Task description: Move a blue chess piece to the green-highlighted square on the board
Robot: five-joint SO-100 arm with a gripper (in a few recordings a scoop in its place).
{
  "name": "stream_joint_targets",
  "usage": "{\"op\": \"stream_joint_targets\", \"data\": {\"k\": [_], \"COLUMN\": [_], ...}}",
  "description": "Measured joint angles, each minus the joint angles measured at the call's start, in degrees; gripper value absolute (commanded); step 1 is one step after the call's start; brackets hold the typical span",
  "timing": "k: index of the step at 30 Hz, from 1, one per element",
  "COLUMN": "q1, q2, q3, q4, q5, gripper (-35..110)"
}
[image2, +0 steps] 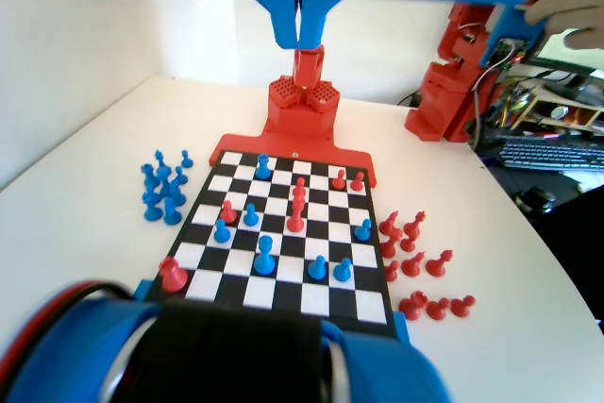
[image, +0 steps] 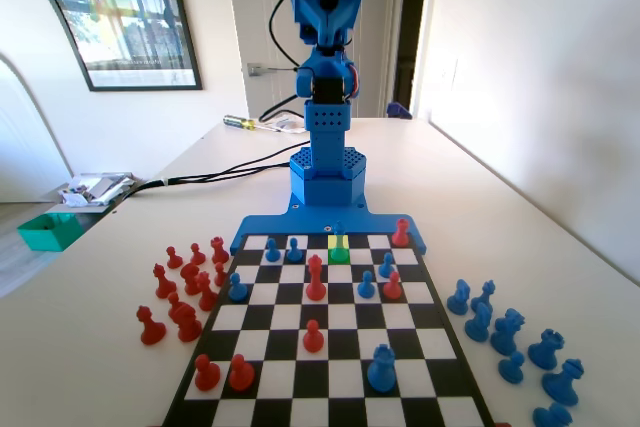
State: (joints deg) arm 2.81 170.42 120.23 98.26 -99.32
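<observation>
The board lies in front of the blue arm, which stands folded up at the far end in the fixed view. The green-highlighted square is in the second row from the arm. The slender blue chess piece stands upright on it, and also shows in the wrist view. My gripper hangs high above the board, well clear of every piece. Its jaws are pressed together with nothing between them.
Other blue and red pieces stand on the board, among them a tall red piece and a large blue piece. Captured red pieces cluster left of the board, blue pieces right. A green tray sits far left.
</observation>
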Motion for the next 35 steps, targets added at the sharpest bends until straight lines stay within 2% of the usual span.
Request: {"op": "stream_joint_targets", "data": {"k": [9, 35], "q1": [-0.62, -1.49], "q2": [3.43, 4.48], "q3": [4.39, 5.36], "q4": [-7.12, -7.21], "q5": [1.05, 0.53], "gripper": [1, 1]}}
